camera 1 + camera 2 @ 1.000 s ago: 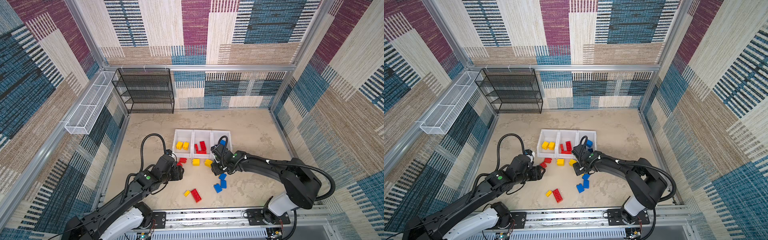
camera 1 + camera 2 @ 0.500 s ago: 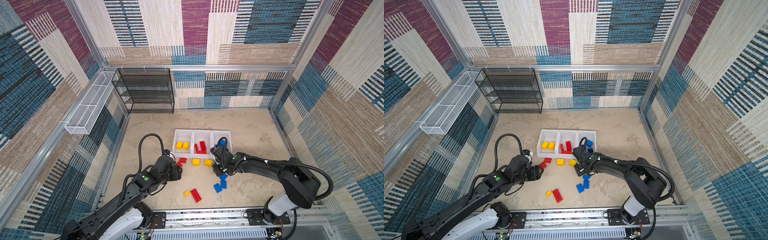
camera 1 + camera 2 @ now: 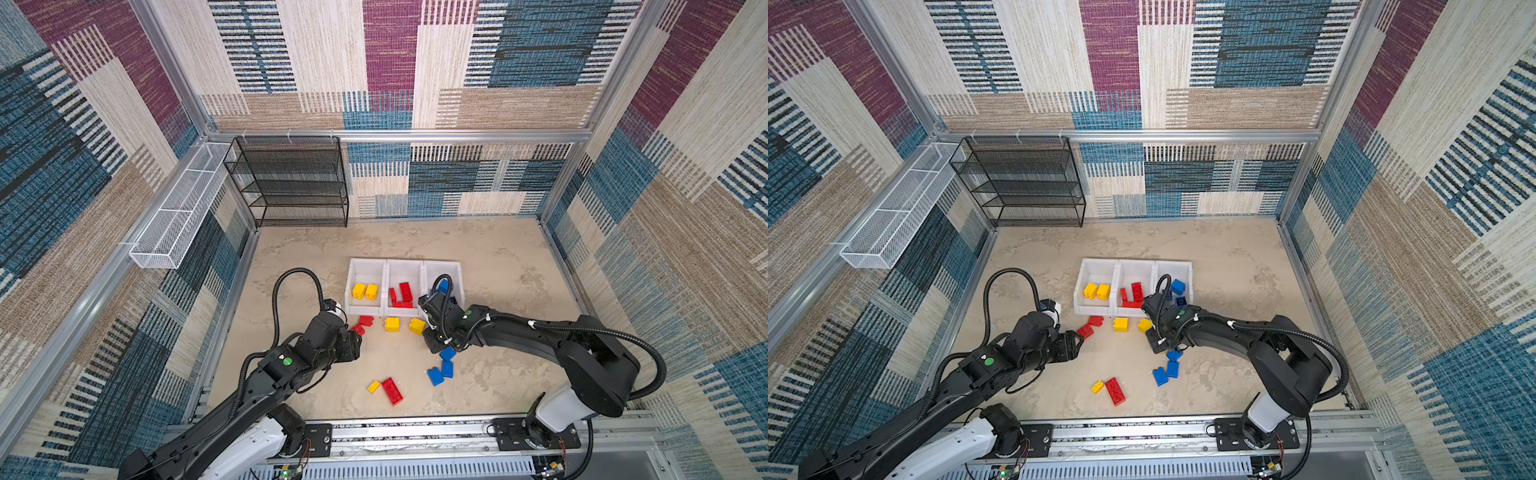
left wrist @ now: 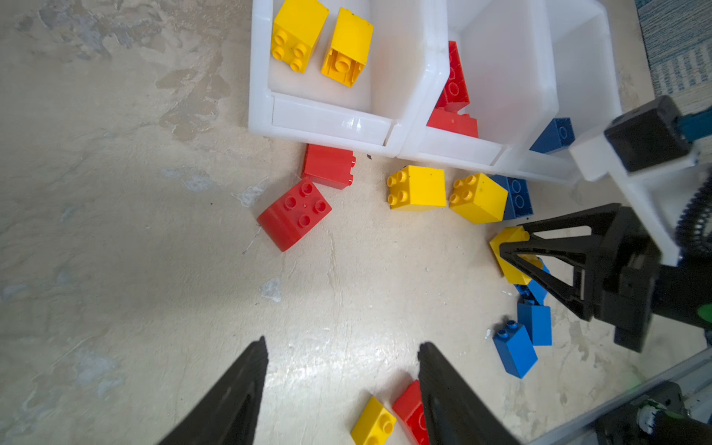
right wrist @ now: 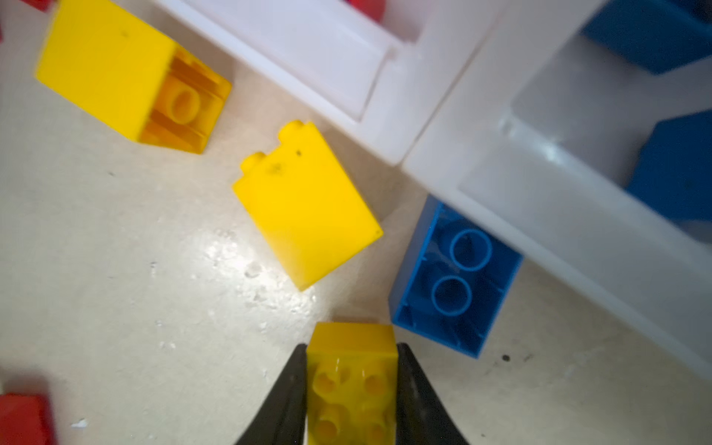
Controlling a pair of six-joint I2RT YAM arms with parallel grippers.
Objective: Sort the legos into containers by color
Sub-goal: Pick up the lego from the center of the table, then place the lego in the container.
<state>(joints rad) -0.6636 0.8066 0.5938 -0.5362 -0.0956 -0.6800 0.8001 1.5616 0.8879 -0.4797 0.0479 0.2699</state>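
Three joined white containers (image 3: pixel 405 265) hold two yellow legos (image 3: pixel 365 291), red legos (image 3: pixel 401 295) and blue legos (image 3: pixel 1177 286), one colour per bin. My right gripper (image 5: pixel 351 348) is shut on a yellow lego (image 5: pixel 350 385) just above the floor, in front of the blue bin; the left wrist view shows this same lego (image 4: pixel 508 250). My left gripper (image 4: pixel 343 343) is open with nothing between its fingers, near a red lego (image 3: pixel 358 329). Loose on the floor lie three yellow legos (image 3: pixel 392 324), two other red legos (image 3: pixel 365 320) and blue legos (image 3: pixel 447 368).
A small yellow lego (image 3: pixel 373 386) and an oblong red lego (image 3: pixel 392 390) lie near the front rail (image 3: pixel 415 432). A blue lego (image 5: pixel 454 277) lies against the bins' front lip. A black wire rack (image 3: pixel 291 183) and a white wire basket (image 3: pixel 178 216) stand at the back left.
My right gripper has shut on the yellow lego. The left arm has barely moved and its jaws stay open.
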